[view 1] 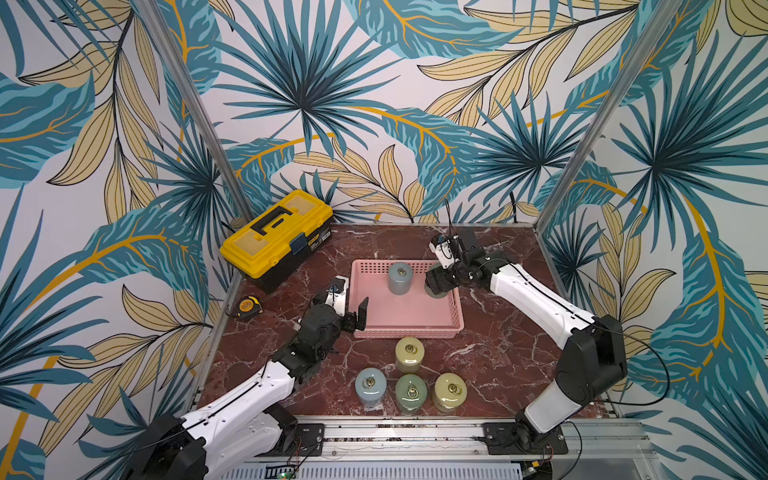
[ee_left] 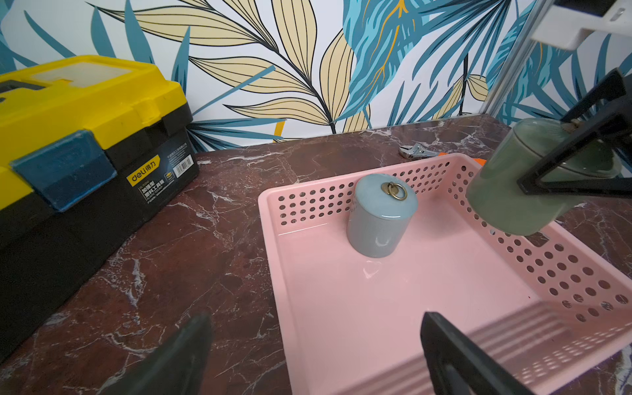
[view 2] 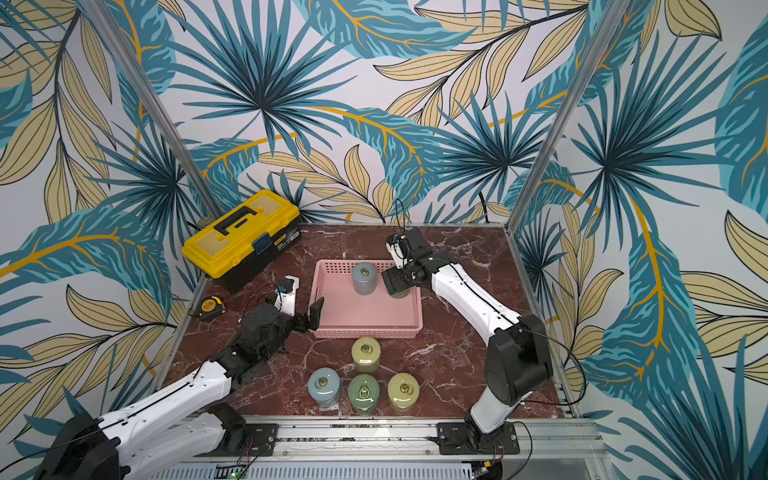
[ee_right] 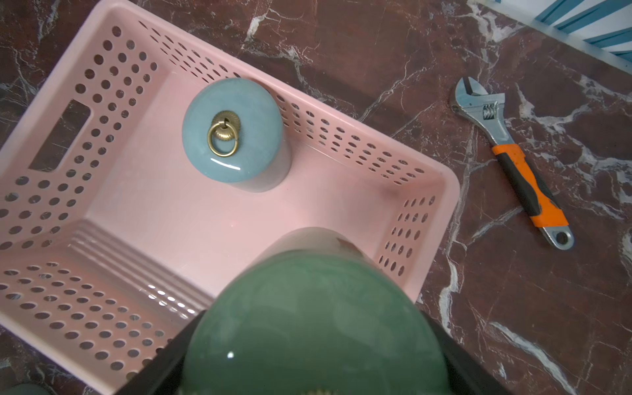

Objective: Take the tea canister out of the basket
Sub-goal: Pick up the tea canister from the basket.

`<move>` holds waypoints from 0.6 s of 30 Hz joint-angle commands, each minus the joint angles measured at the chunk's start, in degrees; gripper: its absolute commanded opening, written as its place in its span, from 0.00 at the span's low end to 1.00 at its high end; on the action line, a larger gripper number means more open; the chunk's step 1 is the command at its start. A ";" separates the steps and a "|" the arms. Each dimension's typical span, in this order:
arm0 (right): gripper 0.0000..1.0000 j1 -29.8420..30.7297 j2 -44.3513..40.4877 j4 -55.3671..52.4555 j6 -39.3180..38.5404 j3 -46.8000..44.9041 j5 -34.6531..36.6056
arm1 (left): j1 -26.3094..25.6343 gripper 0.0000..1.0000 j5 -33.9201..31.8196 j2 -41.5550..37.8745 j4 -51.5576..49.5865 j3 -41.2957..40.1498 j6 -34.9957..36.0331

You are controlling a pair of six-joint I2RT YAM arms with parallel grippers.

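Note:
The pink basket [view 1: 409,332] [view 2: 365,332] sits mid-table. A blue-grey tea canister [view 1: 400,278] [ee_left: 381,219] [ee_right: 236,136] with a brass ring stands upright inside it, near the far wall. My right gripper [view 1: 436,286] [ee_right: 313,355] is shut on a green tea canister [view 1: 438,294] [ee_left: 506,205] [ee_right: 314,328], which hangs tilted over the basket's far right corner. My left gripper [view 1: 349,316] [ee_left: 318,355] is open and straddles the basket's left wall near its front corner, holding nothing.
A yellow toolbox [view 1: 276,237] stands at the back left, with a tape measure [view 1: 248,306] near the left edge. Several canisters [view 1: 409,353] stand in front of the basket. A wrench [ee_right: 513,164] lies behind the basket's right corner.

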 commanded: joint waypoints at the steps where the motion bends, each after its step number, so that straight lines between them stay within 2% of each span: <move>1: 0.53 0.72 -4.21 0.37 1.79 -1.49 0.70 | 0.32 1.00 -1.01 -0.64 0.32 -1.08 -0.12; 18: 0.53 6.19 -17.53 -2.95 7.17 -10.70 2.61 | 0.40 1.00 -0.68 -0.79 0.31 -1.11 -0.52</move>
